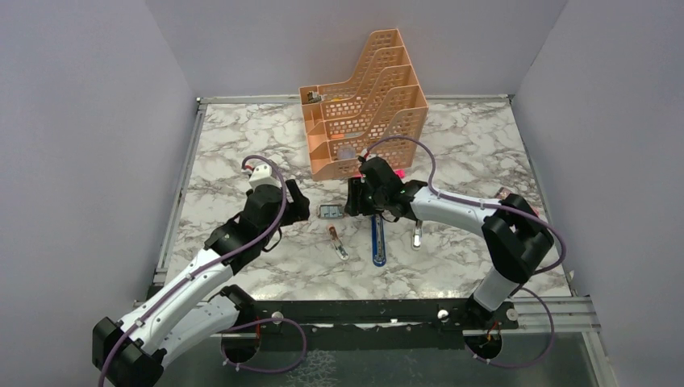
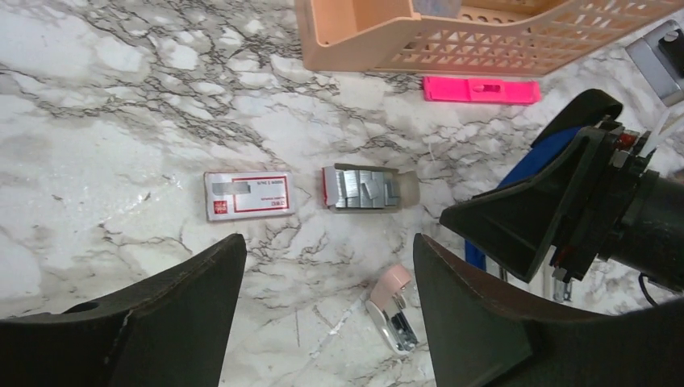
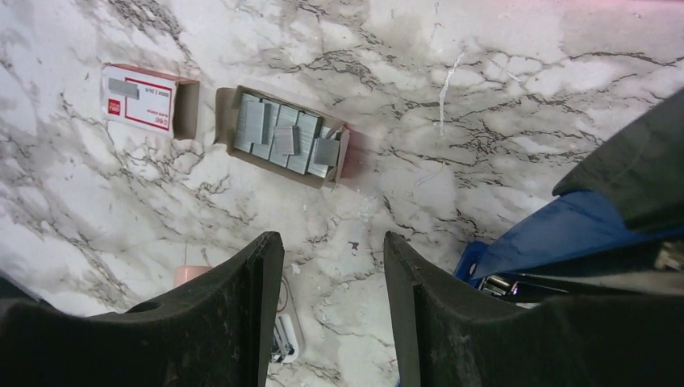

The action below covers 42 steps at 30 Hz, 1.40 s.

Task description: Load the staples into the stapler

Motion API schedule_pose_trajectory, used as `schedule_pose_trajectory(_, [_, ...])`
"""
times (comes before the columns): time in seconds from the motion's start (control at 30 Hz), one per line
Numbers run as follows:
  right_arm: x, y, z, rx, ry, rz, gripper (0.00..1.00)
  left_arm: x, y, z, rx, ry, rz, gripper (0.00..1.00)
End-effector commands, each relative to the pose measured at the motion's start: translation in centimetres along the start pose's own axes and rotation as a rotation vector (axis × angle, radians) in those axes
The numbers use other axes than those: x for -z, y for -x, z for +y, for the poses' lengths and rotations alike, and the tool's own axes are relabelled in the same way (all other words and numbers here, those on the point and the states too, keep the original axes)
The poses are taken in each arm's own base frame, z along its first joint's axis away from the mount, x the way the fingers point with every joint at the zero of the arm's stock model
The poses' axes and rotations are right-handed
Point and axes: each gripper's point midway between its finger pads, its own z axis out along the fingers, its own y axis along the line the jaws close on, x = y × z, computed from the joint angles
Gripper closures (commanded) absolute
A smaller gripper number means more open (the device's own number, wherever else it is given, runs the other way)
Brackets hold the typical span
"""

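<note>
The staples' white box with red label [image 2: 248, 195] lies empty on the marble. Its grey-blue tray of silvery staples [image 2: 363, 188] lies just right of it, and shows in the top view [image 1: 329, 212] and the right wrist view [image 3: 286, 137]. The blue stapler [image 1: 378, 240] lies lengthwise in front of the tray; its blue arm [image 3: 565, 230] shows beside a metal channel. My left gripper [image 1: 300, 205] is open and empty, left of the tray. My right gripper [image 1: 353, 205] is open and empty, hovering between tray and stapler.
An orange file organizer [image 1: 363, 105] stands at the back. A bright-pink bar [image 2: 481, 89] lies at its foot. A peach-pink piece [image 2: 394, 309] with a white capsule-like part lies in front of the tray. A small silver piece [image 1: 417, 235] lies right of the stapler.
</note>
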Motion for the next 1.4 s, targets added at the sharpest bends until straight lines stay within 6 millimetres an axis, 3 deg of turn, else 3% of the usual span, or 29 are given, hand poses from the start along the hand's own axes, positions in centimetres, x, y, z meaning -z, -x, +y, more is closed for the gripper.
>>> schedule_pose_trajectory(0.0, [-1.2, 0.0, -0.2, -0.006, -0.037, 0.006, 0.47, -0.5, 0.6, 1.9, -0.054, 0.112, -0.019, 0.22])
schedule_pose_trajectory(0.17, [-3.0, -0.4, 0.3, 0.009, -0.011, 0.041, 0.48, -1.0, -0.7, 2.2, -0.063, 0.118, 0.021, 0.2])
schedule_pose_trajectory(0.73, [-5.7, 0.2, 0.1, 0.014, -0.044, 0.035, 0.76, -1.5, -1.3, 2.2, -0.072, 0.112, 0.036, 0.2])
schedule_pose_trajectory(1.0, [-5.3, 0.6, -1.0, 0.021, -0.112, 0.019, 0.89, -1.7, -1.6, 2.3, -0.079, 0.116, 0.047, 0.19])
schedule_pose_trajectory(1.37, [-4.0, 0.4, -3.1, 0.038, -0.205, 0.009, 0.98, -1.9, -1.8, 2.2, -0.087, 0.117, 0.058, 0.19])
